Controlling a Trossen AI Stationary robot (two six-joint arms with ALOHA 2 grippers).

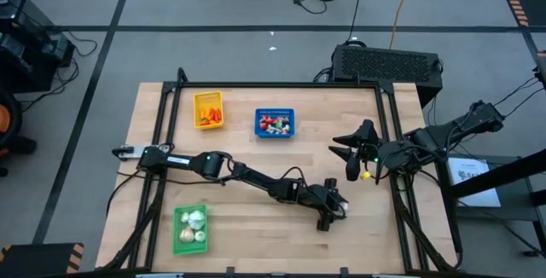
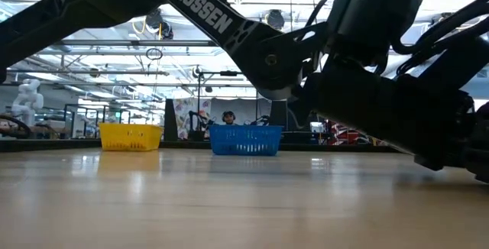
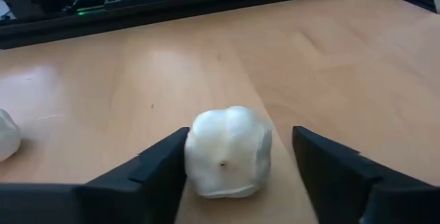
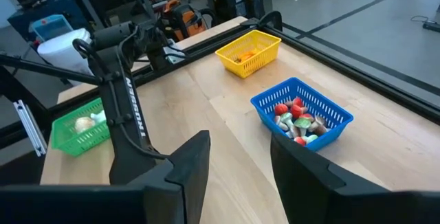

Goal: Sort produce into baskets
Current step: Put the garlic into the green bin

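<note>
The table (image 1: 256,176) is pale wood with a smooth, faintly glossy finish. The yellow basket (image 4: 249,53), blue basket (image 4: 302,114) and green basket (image 4: 79,131) look like meshed plastic. The garlic bulb (image 3: 229,152) is matt white.

Counter (image 1: 281,163): pale wood planks with light grain, edged by a black frame.
Yellow basket (image 1: 208,109): bright yellow mesh, holding orange pieces.
Blue basket (image 1: 275,123): vivid blue mesh, holding red-and-white pieces with hints of green.
Green basket (image 1: 190,228): light green mesh, holding whitish bulbs.
Garlic bulb (image 3: 228,152): creamy white with a tiny dark speck, between the black fingers of the left pincer (image 3: 237,172).
Arms: black; white "TROSSEN" lettering on one.
Floor: grey with dark lines.
</note>
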